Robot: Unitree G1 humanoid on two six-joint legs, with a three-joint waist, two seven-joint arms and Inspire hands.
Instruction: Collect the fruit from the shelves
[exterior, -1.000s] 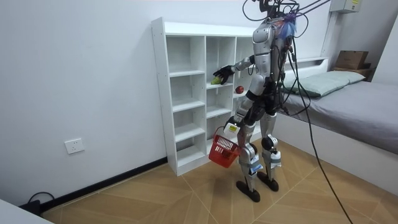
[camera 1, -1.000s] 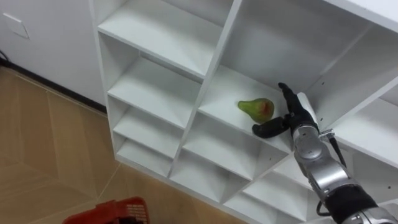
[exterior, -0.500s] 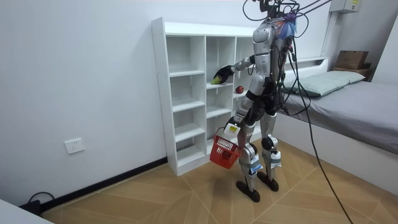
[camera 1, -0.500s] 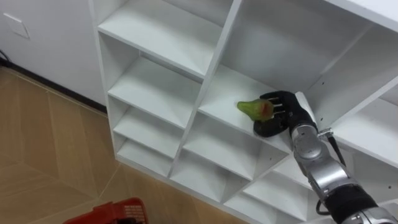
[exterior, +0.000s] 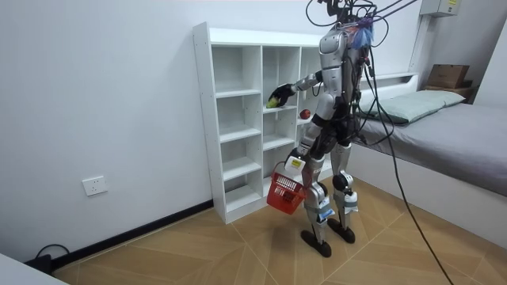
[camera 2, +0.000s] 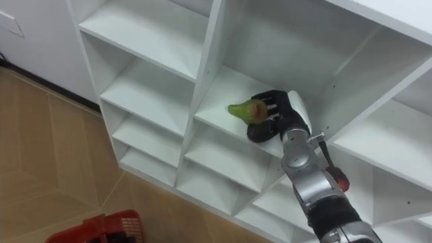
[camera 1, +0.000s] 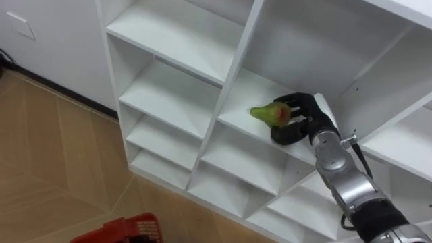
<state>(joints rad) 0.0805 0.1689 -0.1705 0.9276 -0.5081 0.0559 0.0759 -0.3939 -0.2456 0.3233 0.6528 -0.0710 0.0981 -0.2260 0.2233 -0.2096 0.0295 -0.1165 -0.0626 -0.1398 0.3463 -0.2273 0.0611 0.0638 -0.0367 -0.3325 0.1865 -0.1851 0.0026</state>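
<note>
A green pear [camera 1: 267, 113] with a red patch lies in a middle compartment of the white closet [camera 1: 177, 100], its pointed end toward the left. My right hand [camera 1: 305, 119] reaches into that compartment from the right and is shut on the pear's thick end, fingers over the top and thumb below. The right eye view has the same pear [camera 2: 245, 109] and right hand [camera 2: 281, 111]. In the room view I stand facing the closet [exterior: 230, 119]. My left hand [exterior: 296, 158] hangs low at my side, holding a red basket [exterior: 283, 191]. The basket's rim [camera 1: 119, 229] sits at the bottom edge.
A red fruit [camera 2: 341, 181] lies one compartment lower to the right, partly behind my forearm; the room view has it too [exterior: 304, 114]. The other compartments hold nothing. A bed [exterior: 444, 134] stands behind me at the room view's right. The floor is wood.
My right hand's straight fingers have curled round the pear. The pear has shifted a little to the left on its shelf.
</note>
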